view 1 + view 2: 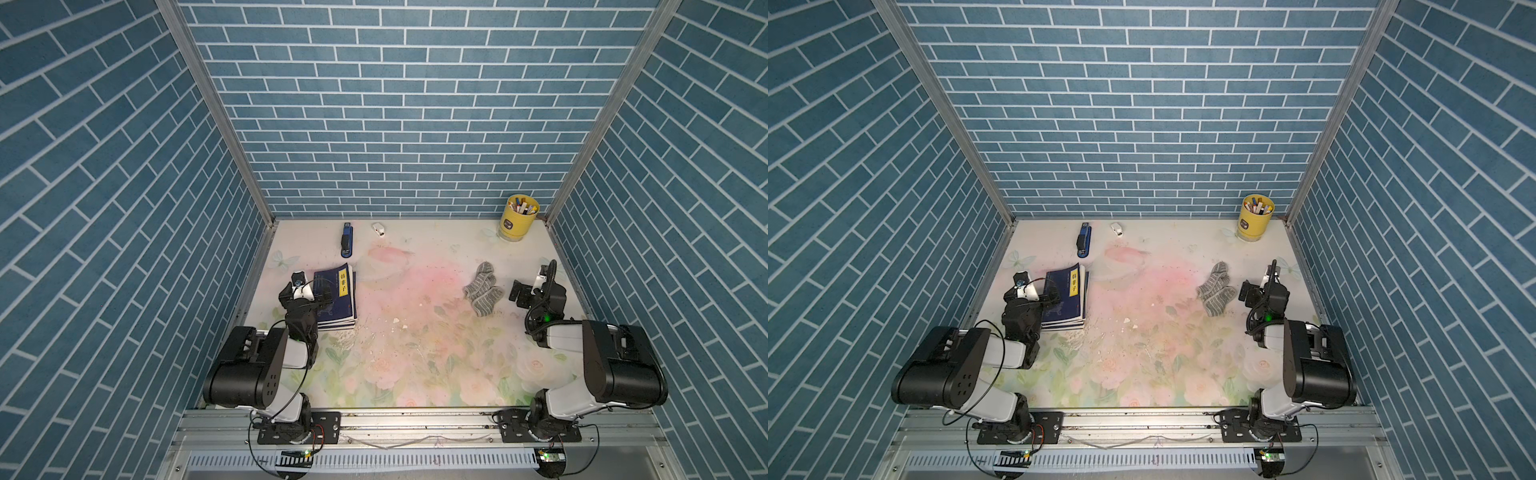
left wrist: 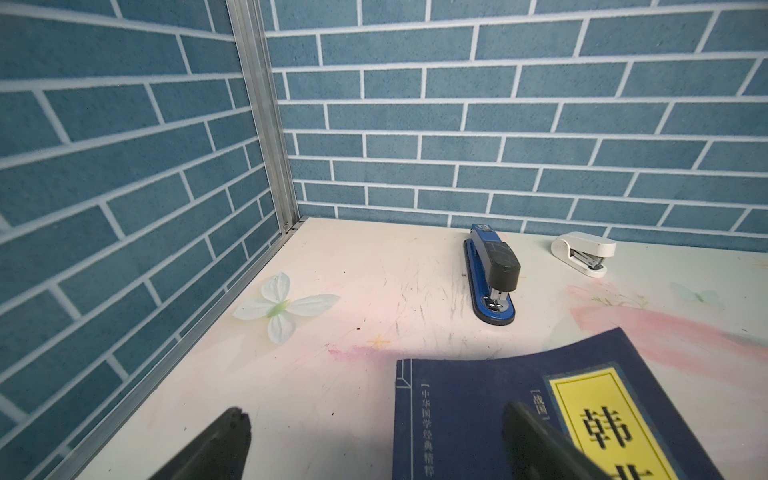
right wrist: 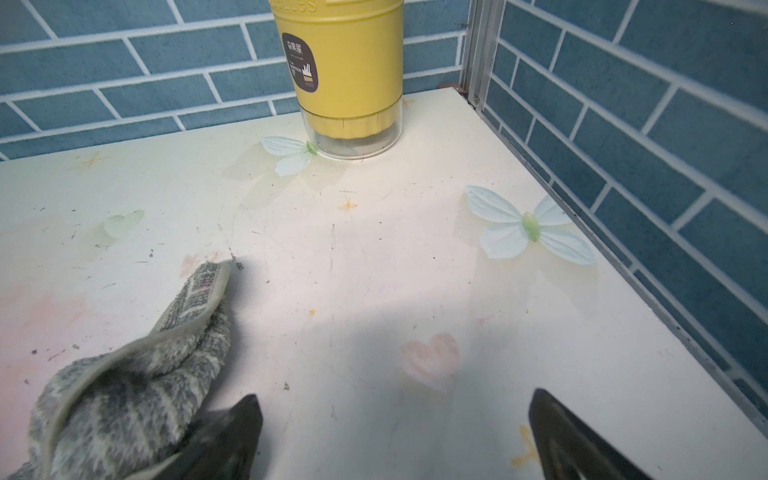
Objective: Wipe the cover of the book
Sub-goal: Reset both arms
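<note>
Your left gripper (image 2: 376,413) hangs spread wide at the book's (image 1: 336,297) left edge: one finger (image 2: 536,440) over the dark blue cover, the other over bare table (image 1: 415,365). The book lies closed, yellow title strip up. Well right of the book the grey striped cloth (image 1: 483,294) lies crumpled, with your right gripper (image 3: 395,399) just beside its far side from the book, jaws wide, holding nothing. Beyond the book, toward the back wall, lie a blue stapler (image 1: 345,241) and a white one (image 1: 377,229).
</note>
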You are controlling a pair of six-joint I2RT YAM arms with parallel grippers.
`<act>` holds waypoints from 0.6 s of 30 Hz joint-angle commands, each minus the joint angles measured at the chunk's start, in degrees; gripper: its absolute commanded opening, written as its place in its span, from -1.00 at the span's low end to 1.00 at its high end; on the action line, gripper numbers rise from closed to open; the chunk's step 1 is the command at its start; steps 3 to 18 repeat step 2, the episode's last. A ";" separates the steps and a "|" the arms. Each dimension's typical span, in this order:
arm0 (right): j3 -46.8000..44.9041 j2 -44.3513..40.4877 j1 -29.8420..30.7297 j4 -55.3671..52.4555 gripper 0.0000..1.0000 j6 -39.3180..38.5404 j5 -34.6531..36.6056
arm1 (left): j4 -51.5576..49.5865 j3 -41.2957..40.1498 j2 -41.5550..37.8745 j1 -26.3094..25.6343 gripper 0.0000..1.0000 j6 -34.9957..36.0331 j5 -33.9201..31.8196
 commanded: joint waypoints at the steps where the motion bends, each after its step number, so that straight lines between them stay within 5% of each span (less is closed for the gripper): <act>1: 0.26 0.58 0.30 1.63 0.98 -2.43 0.11 | 1.19 0.14 0.05 0.15 0.99 0.28 0.34; 18: 0.16 0.49 0.39 1.67 0.98 -2.52 0.07 | 1.19 0.10 0.07 0.15 0.99 0.27 0.28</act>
